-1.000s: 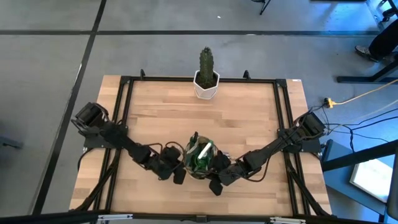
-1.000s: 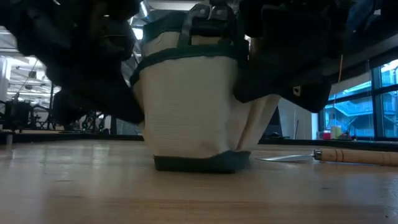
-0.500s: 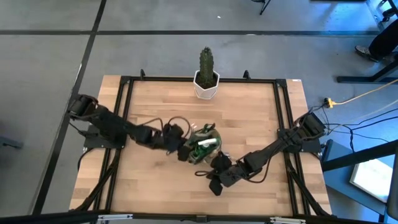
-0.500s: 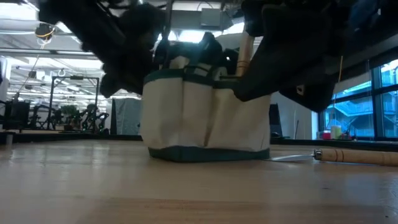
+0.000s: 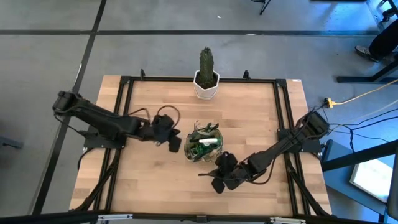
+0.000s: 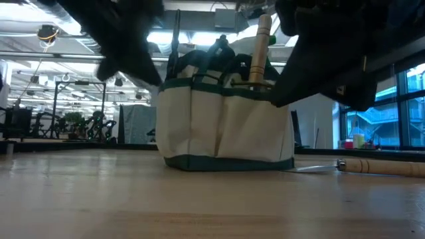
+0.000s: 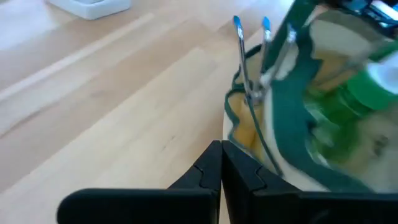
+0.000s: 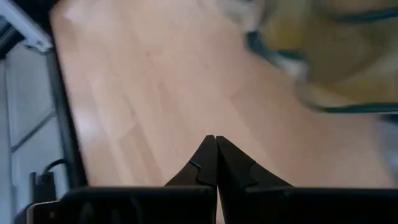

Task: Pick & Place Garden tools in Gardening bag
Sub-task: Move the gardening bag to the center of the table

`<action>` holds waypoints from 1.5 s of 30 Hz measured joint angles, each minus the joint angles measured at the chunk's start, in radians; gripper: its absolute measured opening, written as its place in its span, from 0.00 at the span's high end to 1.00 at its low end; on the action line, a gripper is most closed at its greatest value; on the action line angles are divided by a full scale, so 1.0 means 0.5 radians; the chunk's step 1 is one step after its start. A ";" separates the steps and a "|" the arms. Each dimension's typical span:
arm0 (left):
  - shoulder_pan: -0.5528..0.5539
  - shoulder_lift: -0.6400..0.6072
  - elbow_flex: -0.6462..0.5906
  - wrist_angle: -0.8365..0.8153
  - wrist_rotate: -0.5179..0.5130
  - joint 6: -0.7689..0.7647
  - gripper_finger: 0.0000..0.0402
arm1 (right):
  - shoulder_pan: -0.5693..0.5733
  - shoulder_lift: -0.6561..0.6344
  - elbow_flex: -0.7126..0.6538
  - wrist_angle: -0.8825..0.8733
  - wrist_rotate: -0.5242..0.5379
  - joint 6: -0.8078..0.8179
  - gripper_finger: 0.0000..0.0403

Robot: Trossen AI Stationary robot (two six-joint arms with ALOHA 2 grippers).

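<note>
Your left gripper (image 5: 175, 144) and right gripper (image 5: 219, 185), jaws closed and empty, flank the olive-and-tan fabric gardening bag (image 5: 203, 142).

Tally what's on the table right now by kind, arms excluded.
Gardening bag: 1
Green sprayer in the bag: 1
Wooden-handled tool standing in the bag: 1
Wooden-handled tool lying on the table beside the bag: 1
Cactus in white pot: 1
Total: 5; other bag contents cannot be told apart.
</note>
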 joint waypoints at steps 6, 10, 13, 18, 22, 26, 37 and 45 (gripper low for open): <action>-0.329 -0.321 0.000 -0.144 -0.072 -0.225 1.00 | 0.004 -0.213 0.000 -0.375 0.164 0.106 1.00; -0.567 -0.394 0.000 -0.096 -0.059 -0.349 1.00 | 0.054 -0.429 0.001 -0.660 0.302 0.171 1.00; -0.708 -0.358 -0.009 0.047 -0.048 -0.413 1.00 | 0.103 -0.552 0.000 -0.821 0.344 0.180 1.00; -0.819 -0.152 -0.103 0.470 -0.044 -0.468 1.00 | 0.144 -0.676 -0.001 -1.149 0.343 0.269 1.00; -0.791 0.122 -0.117 0.915 -0.073 -0.449 1.00 | 0.144 -0.705 -0.004 -1.381 0.328 0.343 1.00; -0.736 0.409 -0.071 1.234 -0.089 -0.443 1.00 | 0.146 -0.714 -0.001 -1.431 0.312 0.288 1.00; -0.634 0.739 0.095 1.115 -0.196 -0.709 1.00 | 0.290 -0.768 -0.006 -1.445 0.193 0.099 1.00; -0.583 0.723 0.122 0.793 -0.309 -0.883 1.00 | 0.371 -0.906 -0.146 -1.581 0.267 0.107 1.00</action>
